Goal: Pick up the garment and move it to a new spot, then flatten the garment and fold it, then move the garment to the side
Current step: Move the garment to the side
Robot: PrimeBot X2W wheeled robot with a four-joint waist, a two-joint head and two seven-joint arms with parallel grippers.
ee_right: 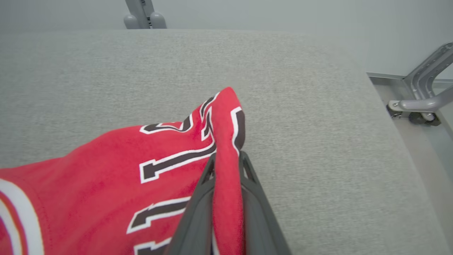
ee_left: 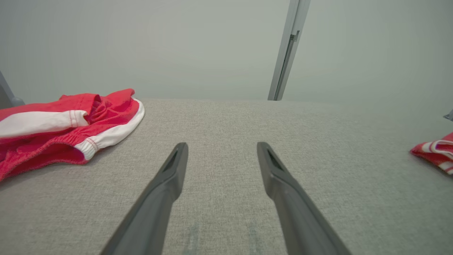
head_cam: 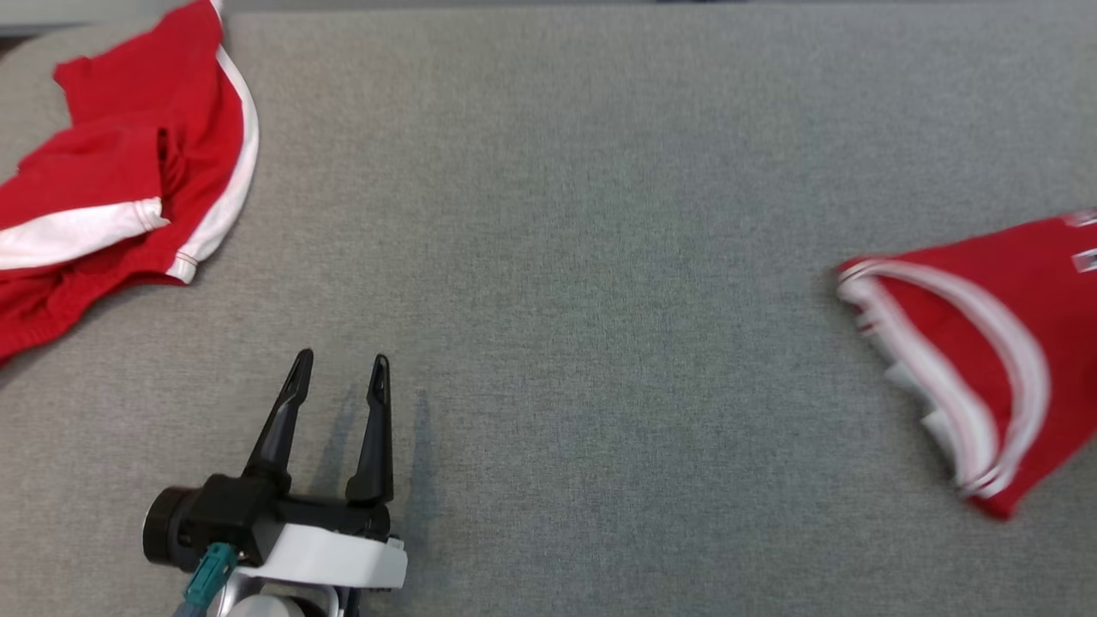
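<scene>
The right gripper [ee_right: 227, 157] pinches a raised fold of the red jersey [ee_right: 106, 159] at the grey surface's [head_cam: 557, 257] right side, while the left gripper [head_cam: 340, 364] hovers spread and empty, apart from the red shorts [head_cam: 111, 171].

1. A wide table [head_cam: 600, 214] covered in grey woven cloth is seen in all three views.
2. A plain, pale grey wall [ee_left: 159, 42] is seen behind the table's far edge.
3. A slim metal post [ee_left: 287, 53] is set against that wall and appears slightly tilted in the left wrist view.
4. A curved grey metal bracket [ee_right: 423, 95] is seen just beyond the table's side edge in the right wrist view.
5. The room is lit softly and evenly, and only faint shadows are cast on the cloth.
</scene>
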